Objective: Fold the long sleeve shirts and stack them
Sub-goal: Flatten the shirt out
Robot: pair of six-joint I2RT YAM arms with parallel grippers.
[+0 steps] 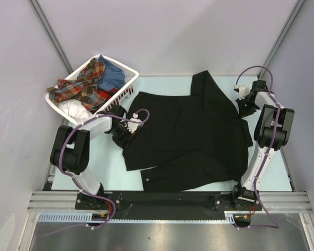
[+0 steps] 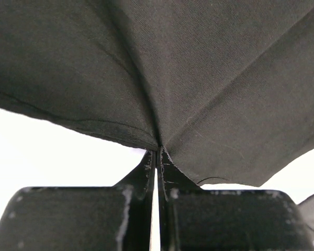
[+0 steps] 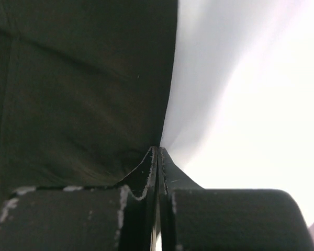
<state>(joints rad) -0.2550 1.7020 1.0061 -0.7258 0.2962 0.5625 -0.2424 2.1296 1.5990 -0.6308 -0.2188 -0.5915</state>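
The black shirt [image 1: 188, 136] lies spread across the tabletop [image 1: 167, 86] between the arms. The left gripper [image 2: 158, 151] is clamped on its left edge, and the right gripper [image 3: 158, 149] is pinched on its right edge. At the far left, a basket [image 1: 120, 64] holds a plaid shirt [image 1: 81, 86], a blue shirt [image 1: 112, 77] and a white shirt [image 1: 76, 111].

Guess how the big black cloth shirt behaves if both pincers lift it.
Likely floppy: the large black cloth shirt puckers into radiating creases at the left pincer. It would probably sag between grips, since the right pincer seems to pinch only its edge.
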